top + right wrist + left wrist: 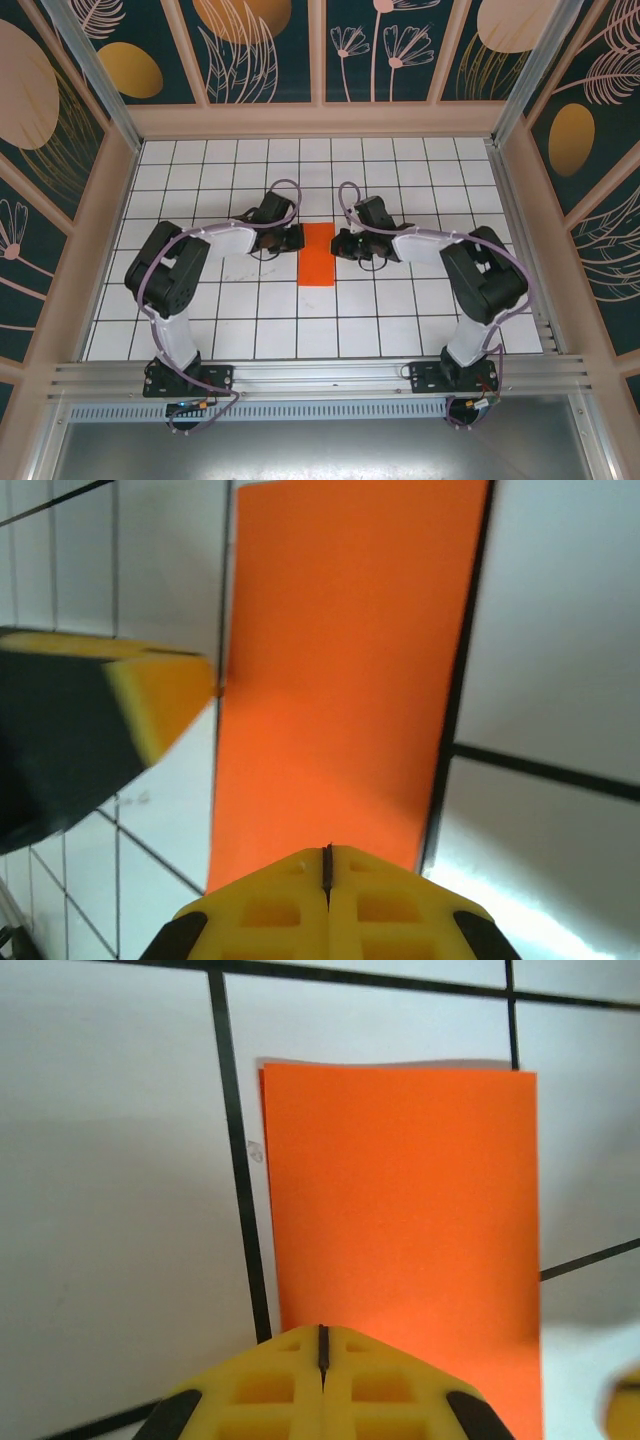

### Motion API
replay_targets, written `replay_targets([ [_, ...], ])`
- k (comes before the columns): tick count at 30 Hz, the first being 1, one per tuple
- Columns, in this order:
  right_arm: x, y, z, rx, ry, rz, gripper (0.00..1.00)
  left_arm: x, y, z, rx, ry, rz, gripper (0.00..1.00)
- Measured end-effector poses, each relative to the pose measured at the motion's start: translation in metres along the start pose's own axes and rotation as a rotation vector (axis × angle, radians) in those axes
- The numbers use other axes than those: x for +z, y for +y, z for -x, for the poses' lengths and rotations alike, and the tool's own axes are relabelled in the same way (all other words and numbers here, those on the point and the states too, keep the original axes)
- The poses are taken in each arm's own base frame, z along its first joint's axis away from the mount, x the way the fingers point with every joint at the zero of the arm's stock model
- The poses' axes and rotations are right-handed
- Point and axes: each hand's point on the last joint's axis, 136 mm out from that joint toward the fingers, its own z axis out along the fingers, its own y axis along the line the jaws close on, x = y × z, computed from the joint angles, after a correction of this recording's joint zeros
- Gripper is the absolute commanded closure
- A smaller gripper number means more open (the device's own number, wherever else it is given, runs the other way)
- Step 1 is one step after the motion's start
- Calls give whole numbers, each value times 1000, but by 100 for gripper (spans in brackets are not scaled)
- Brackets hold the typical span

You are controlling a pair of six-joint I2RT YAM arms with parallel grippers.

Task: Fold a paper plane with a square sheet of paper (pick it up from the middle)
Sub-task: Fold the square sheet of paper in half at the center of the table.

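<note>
Since both jaws are pressed shut with nothing pinched, left gripper (pixel 292 238) at one long edge and right gripper (pixel 340 243) at the other, any sideways drag could skew or crumple your square sheet of paper (pixel 317 255). It lies flat, a rectangle, mid-table (pixel 400 320). Bare tiles all round, enclosure walls (pixel 105 250) well apart.

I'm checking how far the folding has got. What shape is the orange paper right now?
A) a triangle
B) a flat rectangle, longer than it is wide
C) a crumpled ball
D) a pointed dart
B: the orange paper lies flat on the grid as a plain rectangle with four square corners, between the shut left gripper and the shut right gripper.
</note>
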Motion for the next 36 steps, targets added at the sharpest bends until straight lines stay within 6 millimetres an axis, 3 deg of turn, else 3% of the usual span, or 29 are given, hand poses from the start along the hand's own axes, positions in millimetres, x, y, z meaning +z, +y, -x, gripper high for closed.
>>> replay_targets([
  [3, 10, -7, 2, 16, 15, -5, 100, -16, -10, 5, -53, -48, -22, 100],
  [6, 14, -5, 3, 15, 27, 9, 100, -24, -23, -4, -89, -65, -68, 100],
  [13, 24, -11, 10, 30, 49, 24, 100, -14, -53, -55, -144, 37, -185, 100],
  [17, 24, -15, 12, 35, 55, 32, 100, -11, -70, -65, -157, 64, -244, 100],
  [25, 25, -15, 12, 21, 56, 34, 100, 6, -63, -77, -191, 105, -224, 100],
  [36, 25, -16, 21, 9, 47, 36, 100, 14, -57, -90, -204, 143, -197, 100],
])
